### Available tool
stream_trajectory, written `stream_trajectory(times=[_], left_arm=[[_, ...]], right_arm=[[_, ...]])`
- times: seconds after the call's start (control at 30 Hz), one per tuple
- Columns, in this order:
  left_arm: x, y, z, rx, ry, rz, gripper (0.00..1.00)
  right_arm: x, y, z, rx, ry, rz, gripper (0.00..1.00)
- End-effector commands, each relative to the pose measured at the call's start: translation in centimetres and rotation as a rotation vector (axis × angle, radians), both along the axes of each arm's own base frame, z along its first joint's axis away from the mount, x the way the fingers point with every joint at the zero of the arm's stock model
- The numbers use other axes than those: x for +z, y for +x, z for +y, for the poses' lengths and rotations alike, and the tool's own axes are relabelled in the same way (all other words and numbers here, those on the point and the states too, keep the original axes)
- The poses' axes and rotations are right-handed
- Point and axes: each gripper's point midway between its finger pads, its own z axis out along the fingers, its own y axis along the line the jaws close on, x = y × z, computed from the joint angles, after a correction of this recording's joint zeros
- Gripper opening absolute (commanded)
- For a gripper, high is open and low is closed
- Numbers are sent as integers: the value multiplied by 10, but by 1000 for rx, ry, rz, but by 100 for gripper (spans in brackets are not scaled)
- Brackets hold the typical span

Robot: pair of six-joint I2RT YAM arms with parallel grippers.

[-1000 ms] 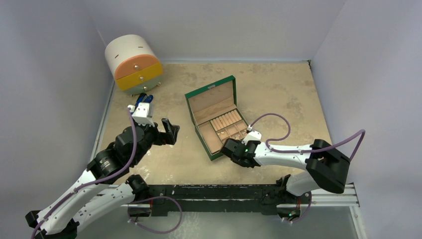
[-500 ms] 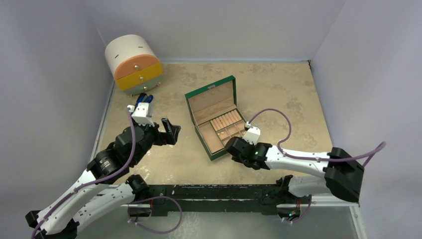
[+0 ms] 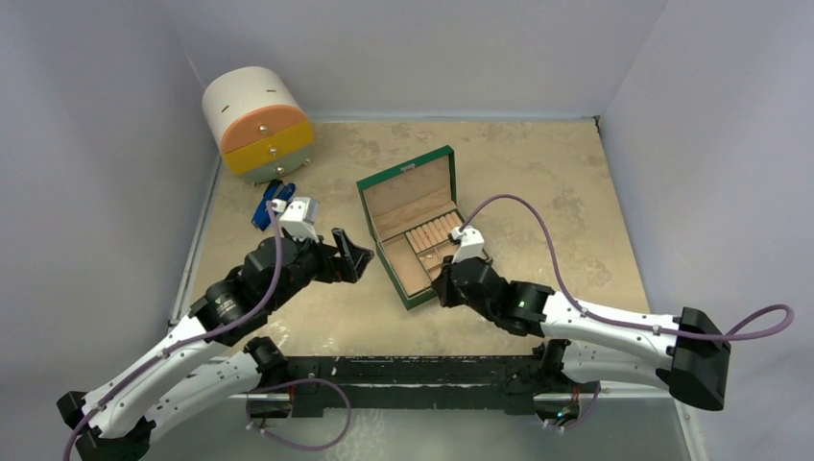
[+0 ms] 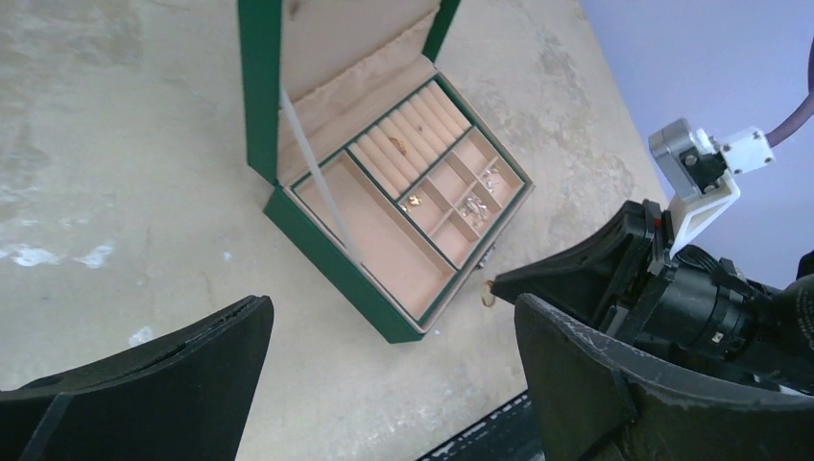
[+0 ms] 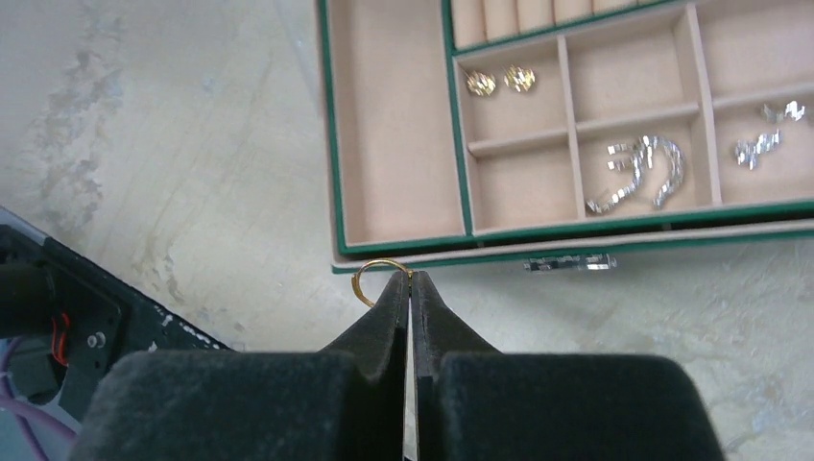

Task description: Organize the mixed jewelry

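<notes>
We see a green box point(image 3: 419, 235) on the table point(image 3: 538, 173), with its lid standing up and its inside showing. The right claw point(image 5: 410, 283) is clenched tight, and it pinches a thin gold ring point(image 5: 377, 279) at its very tip. The ring is outside the box, just beside the front wall, a little way from the small clasp point(image 5: 571, 261) on that wall. We cannot tell if the ring touches the box.

Inside the box there are small square spaces. Two gold earrings point(image 5: 499, 80) lie side by side in one small space, next to the big long space, which has nothing in it that we can see. Some shiny silver pieces point(image 5: 638, 173) lie in a space by the front wall, on the other side of a thin wall from the earrings. More silver bits point(image 5: 763, 144) lie one space further along. One little gold piece point(image 4: 396, 144) sits in the soft rolls near the lid.

The left claw point(image 3: 357, 259) is released, with its fingers spread wide and nothing between them. It hangs over the table beside the box, on the long-space side, apart from it.

Past the left claw, further from the box, lies a blue-handled tool point(image 3: 264, 206), and behind that stands a round drawer chest point(image 3: 257, 123) with an orange and a yellow drawer
</notes>
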Motion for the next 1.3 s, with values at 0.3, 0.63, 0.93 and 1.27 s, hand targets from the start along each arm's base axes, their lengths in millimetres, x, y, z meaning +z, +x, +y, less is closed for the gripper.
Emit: stream_trajectory(times=[0.3,0.63,0.93,1.27], left_arm=[[4,-5,-56,-172,-186,64,79],[-5,-4,-72,-228,-206,86,61],[-5,-7,-82,-266,-248,100,47],[-6,-11,-86,-293,-261,109,31]], right_arm=[[99,17,49,171,106,-221,0],[125,11,67,238,176,-221,0],[136,7,74,264,217,-221,0],[137,7,75,259,240,-222,0]])
